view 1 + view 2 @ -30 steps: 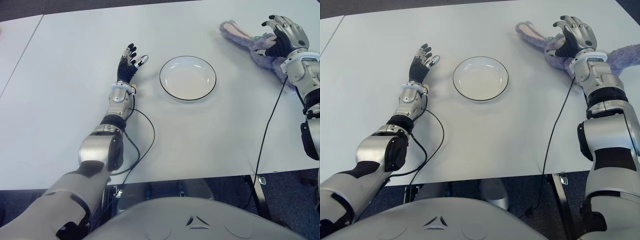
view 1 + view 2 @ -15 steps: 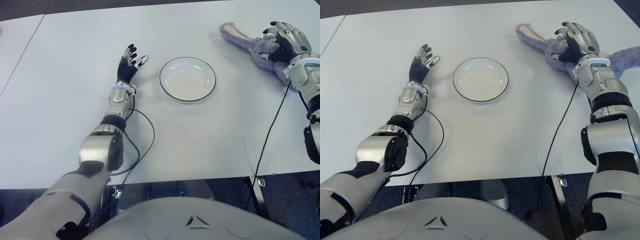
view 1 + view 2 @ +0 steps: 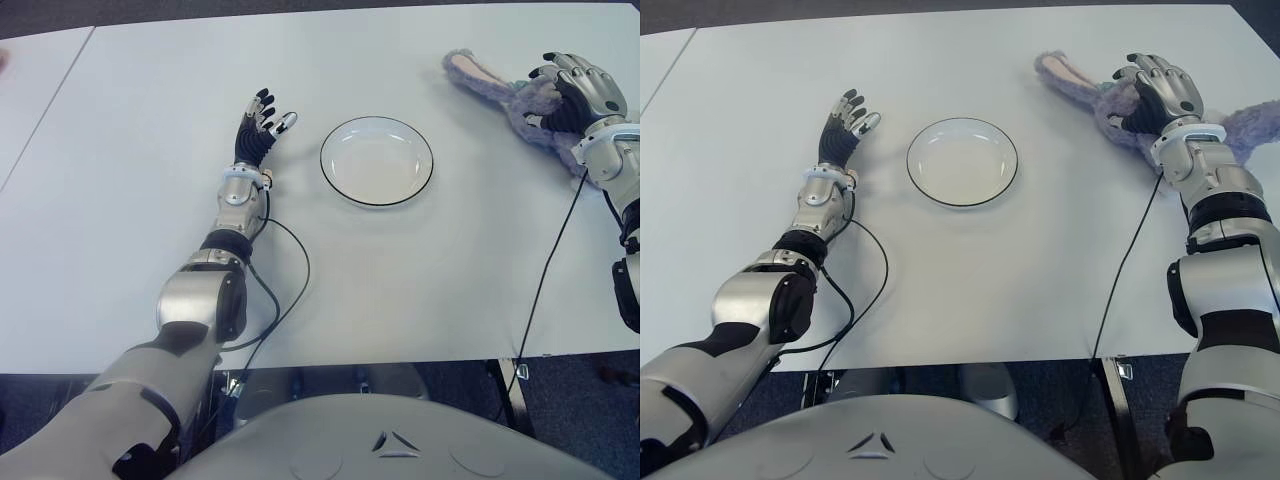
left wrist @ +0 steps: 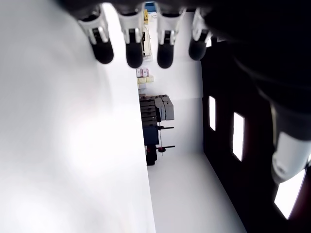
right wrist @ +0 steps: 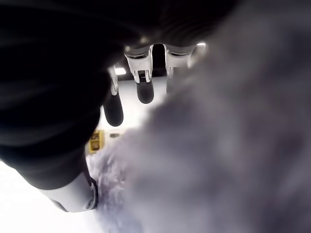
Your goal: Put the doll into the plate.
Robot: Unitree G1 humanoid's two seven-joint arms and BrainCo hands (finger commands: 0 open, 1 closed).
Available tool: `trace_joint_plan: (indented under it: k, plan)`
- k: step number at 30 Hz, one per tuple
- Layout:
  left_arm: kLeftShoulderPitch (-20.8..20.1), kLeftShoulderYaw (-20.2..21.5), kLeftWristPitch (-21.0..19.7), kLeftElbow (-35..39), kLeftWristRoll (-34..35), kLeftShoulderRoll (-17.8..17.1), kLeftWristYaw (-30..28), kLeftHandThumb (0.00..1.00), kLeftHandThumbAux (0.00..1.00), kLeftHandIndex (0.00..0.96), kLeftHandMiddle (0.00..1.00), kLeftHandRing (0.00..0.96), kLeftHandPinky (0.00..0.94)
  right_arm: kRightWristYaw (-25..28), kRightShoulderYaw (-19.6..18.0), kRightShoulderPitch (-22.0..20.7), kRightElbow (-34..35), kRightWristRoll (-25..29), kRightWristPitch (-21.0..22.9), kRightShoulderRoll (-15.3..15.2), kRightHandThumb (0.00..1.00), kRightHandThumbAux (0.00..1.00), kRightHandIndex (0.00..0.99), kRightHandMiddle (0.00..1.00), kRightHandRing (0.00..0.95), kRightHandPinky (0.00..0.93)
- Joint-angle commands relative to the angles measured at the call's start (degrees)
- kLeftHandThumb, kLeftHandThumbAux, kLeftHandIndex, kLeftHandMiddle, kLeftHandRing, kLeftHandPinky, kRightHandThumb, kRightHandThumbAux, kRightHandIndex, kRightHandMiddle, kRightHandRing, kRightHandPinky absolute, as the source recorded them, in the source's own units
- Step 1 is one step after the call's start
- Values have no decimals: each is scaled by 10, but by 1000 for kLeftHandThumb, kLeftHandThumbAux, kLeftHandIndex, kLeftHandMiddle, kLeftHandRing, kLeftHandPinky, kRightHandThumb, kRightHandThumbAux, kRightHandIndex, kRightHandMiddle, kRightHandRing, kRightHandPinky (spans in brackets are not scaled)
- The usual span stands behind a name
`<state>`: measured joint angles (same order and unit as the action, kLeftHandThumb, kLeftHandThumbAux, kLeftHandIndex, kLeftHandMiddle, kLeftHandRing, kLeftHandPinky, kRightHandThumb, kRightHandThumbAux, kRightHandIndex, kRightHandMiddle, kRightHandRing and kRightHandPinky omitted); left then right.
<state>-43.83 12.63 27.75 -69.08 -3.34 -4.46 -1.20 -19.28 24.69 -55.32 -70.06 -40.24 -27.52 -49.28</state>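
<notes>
left arm: stretched forward, forearm low along the desk (image 3: 120, 180) | left hand (image 3: 258, 128): fingers extended, relaxed, holding nothing | right arm: reaching forward at far right | right hand (image 3: 1155, 92): fingers (image 5: 144, 87) spread, arched, closed on nothing

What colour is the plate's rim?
Black, a thin line around the white plate; clearest in the left eye view.
</notes>
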Motion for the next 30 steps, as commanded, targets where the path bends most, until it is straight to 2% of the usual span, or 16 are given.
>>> trace_joint_plan:
  k: [1,22,30]
  plan:
    - [140,-1,-99,-92,-6,23,16,0,578,65,103,96,82,12,-1,36,-1,-1,0,-22,367,764,183,18,10,53]
    - [139,1,-103,-92,-4,23,16,0,579,62,106,101,83,15,-4,52,-11,2,4,-50,364,779,195,22,9,57]
    - [140,3,-101,-91,-2,23,13,0,573,64,104,101,85,-7,-4,109,-24,4,-1,-51,338,783,185,18,17,94]
